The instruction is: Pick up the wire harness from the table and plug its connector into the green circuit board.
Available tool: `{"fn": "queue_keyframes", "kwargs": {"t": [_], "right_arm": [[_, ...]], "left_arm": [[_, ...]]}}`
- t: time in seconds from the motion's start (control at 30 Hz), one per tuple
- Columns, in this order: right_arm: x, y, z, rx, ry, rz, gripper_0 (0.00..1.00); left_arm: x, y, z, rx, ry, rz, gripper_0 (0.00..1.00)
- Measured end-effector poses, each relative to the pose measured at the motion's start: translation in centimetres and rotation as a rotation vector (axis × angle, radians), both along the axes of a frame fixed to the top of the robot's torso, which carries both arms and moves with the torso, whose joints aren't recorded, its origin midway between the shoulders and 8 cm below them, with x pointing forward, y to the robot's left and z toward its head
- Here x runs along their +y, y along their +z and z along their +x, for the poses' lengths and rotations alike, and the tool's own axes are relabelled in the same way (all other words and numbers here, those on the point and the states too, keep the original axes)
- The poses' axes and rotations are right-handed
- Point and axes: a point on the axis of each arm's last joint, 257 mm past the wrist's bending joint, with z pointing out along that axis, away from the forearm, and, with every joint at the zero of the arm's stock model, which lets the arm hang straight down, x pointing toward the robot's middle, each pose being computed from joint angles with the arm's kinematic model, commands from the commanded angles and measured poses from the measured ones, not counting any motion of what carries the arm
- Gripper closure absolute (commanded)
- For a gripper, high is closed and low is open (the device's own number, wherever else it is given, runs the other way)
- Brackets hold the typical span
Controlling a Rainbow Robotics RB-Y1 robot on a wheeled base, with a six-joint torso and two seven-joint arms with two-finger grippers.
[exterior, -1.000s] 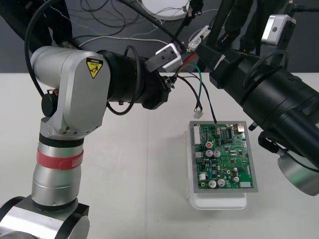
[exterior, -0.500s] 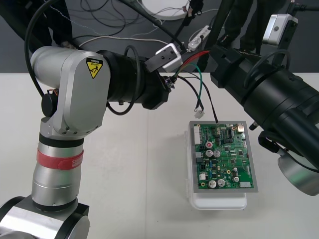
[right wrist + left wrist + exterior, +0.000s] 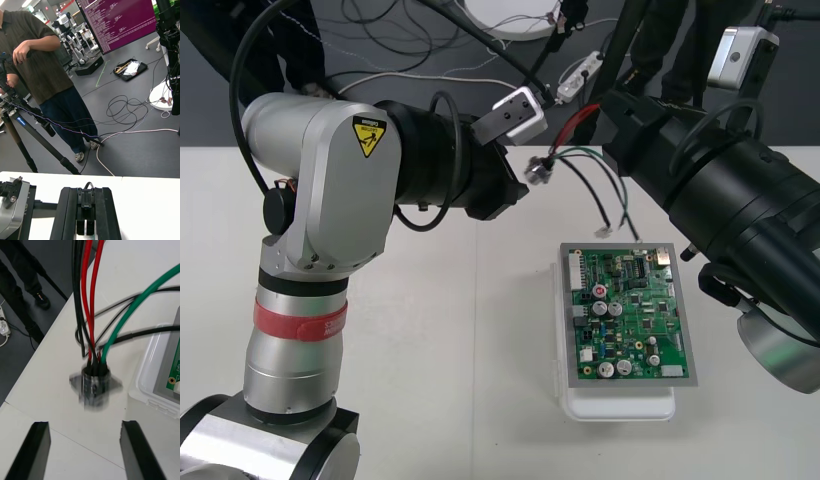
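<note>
Two tools meet over the counter [image 3: 460,330]: the right tool [image 3: 86,210] is closed on the wire harness [image 3: 572,152], whose round metal socket [image 3: 95,386] dangles free just ahead of the left tool [image 3: 84,423], fingers spread wide, while the wire ends hang near the green circuit board [image 3: 630,315].

Overhead front and close left-wrist views share the socket [image 3: 540,171].

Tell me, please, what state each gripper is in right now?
Left gripper: open, the socket dangling before it.
Right gripper: shut, holding the harness by its wires.
</note>
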Motion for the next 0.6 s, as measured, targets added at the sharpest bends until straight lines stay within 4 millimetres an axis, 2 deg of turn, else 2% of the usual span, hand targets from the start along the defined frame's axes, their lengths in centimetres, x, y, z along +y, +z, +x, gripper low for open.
{"fn": "queue_keyframes", "kwargs": {"t": [0.6], "right_arm": [[-0.08,0.47,-0.03,-0.03,-0.004,-0.014,1.0]], "left_arm": [[-0.19,0.06,-0.14,0.002,-0.007,-0.006,0.0]]}}
